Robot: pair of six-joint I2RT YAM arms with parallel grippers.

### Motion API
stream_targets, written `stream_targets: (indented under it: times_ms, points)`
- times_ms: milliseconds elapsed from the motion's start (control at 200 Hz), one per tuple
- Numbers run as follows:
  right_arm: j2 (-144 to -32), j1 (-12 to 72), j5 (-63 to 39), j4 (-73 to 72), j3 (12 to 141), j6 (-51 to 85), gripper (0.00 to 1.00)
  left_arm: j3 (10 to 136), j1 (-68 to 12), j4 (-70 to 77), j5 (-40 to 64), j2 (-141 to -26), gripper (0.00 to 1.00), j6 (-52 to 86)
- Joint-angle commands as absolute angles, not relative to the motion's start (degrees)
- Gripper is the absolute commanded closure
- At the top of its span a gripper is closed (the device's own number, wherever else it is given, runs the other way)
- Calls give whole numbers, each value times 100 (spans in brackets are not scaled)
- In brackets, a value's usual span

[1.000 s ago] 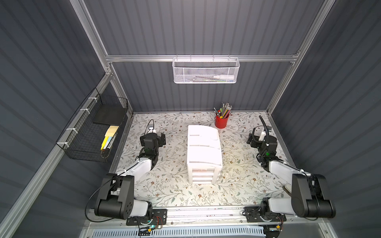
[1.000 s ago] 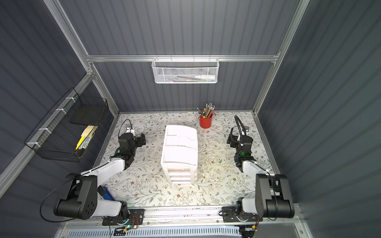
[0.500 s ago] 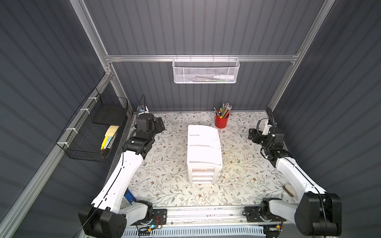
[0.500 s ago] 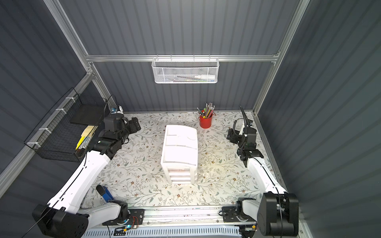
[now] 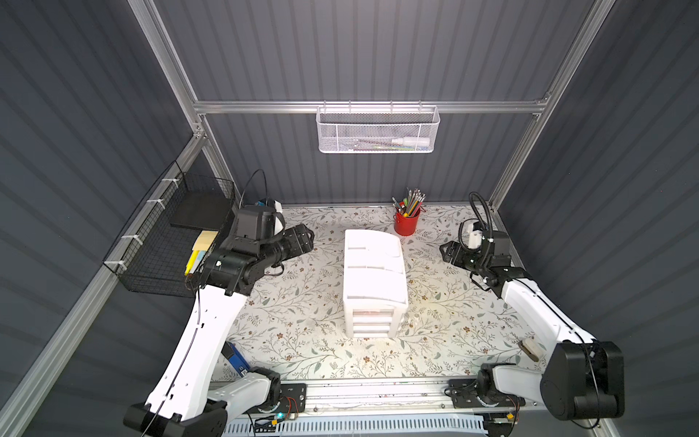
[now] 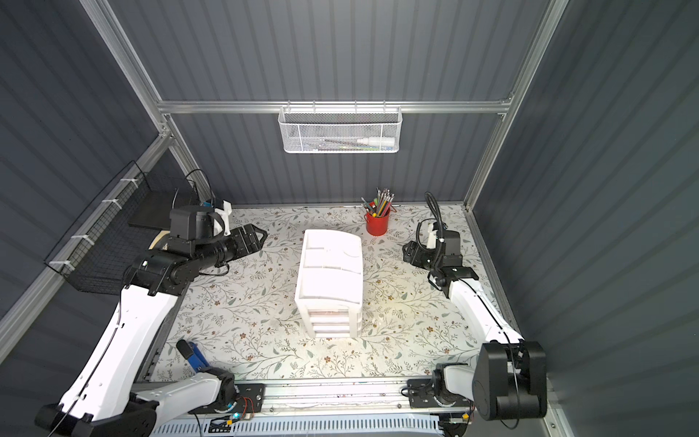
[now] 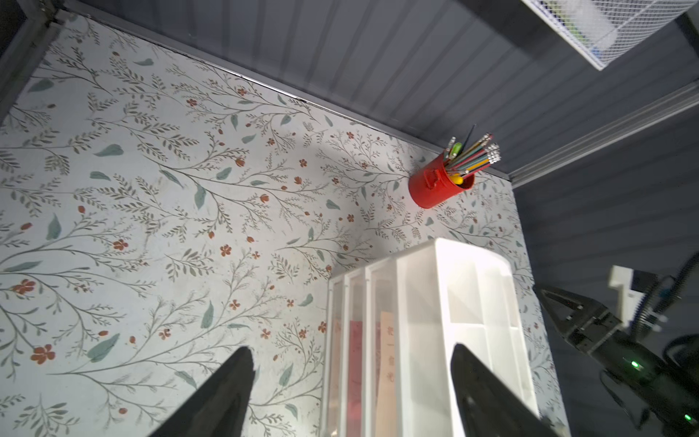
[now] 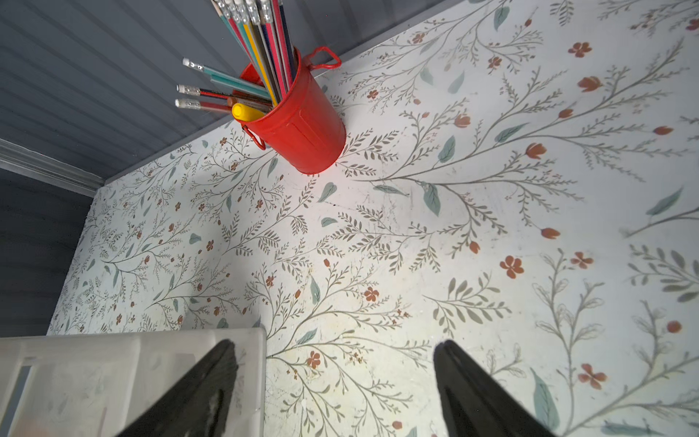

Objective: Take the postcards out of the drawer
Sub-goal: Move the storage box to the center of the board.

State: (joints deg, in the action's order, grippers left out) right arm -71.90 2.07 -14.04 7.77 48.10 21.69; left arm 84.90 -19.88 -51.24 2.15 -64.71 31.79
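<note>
Thin peach-and-red paper postcards [image 7: 387, 359] show through the translucent side of the white plastic drawer unit [image 7: 435, 302], apart from the left gripper [image 7: 351, 353] and right gripper [image 8: 334, 344], both with jaws spread and empty.

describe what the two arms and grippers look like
Both the left arm and right arm have white tapered links joined by chunky black joint housings. The left gripper and right gripper are black, with fingers tapering to points. A ribbed black hose loops above the right wrist; a thin black cable runs along the left arm. Small green lights show behind the right gripper.
</note>
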Motion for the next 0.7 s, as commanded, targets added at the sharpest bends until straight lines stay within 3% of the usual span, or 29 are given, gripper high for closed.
stream_targets:
  times_ms: [0, 275, 695]
  points:
    - [-7104, 283, -1524, 953, 5027, 2181, 16, 8371, -2404, -5344, 301, -6401, 19, 3573]
    - [-7016, 365, -1408, 1114, 5027, 2142, 15, 8437, -3712, -5774, -752, -6766, 23, 3823]
    - [-6764, 378, -1321, 1226, 4913, 2132, 15, 8551, -4201, -5845, -892, -7196, 31, 3816]
